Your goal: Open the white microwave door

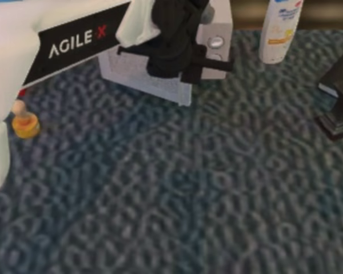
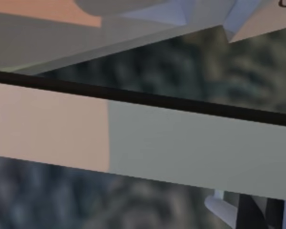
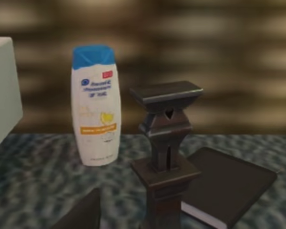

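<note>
The white microwave (image 1: 220, 25) stands at the table's far edge, its knob panel showing a silver knob. The door (image 1: 143, 77), with its grey mesh window, stands swung partly out, its free edge nearer the table's front. My left gripper (image 1: 197, 65) reaches across from the left and is shut at that free edge. In the left wrist view the door (image 2: 181, 143) fills the frame as a pale band, with a white handle (image 2: 224, 207) beside a dark fingertip (image 2: 250, 214). The microwave's corner (image 3: 2, 90) shows in the right wrist view. My right gripper (image 3: 126, 219) hangs open over the cloth at the right.
A white shampoo bottle (image 1: 280, 28) with a blue cap stands right of the microwave. A dark pedestal stand (image 1: 337, 97) in front of a black slab sits at the right edge. A small yellow toy (image 1: 24, 123) lies at the left, beside my left arm. A patterned blue-grey cloth (image 1: 177, 194) covers the table.
</note>
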### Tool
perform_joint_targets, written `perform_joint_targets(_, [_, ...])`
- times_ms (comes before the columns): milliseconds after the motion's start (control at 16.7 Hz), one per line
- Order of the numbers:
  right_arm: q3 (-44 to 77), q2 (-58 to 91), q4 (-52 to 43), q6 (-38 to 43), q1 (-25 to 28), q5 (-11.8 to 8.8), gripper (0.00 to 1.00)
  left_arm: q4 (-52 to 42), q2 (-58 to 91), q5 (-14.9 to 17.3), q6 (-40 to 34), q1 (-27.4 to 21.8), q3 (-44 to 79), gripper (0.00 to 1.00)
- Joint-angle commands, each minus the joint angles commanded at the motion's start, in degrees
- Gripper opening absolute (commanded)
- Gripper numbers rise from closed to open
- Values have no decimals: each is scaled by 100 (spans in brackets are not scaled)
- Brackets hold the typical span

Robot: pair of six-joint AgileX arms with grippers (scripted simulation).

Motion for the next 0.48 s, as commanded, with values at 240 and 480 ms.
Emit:
perform_joint_targets(240, [0, 0, 0, 0, 0, 0, 100, 0, 0, 0, 0, 0, 0, 0])
perform_joint_targets(480, [0, 0, 0, 0, 0, 0, 100, 103, -121, 118, 152, 3, -217, 0])
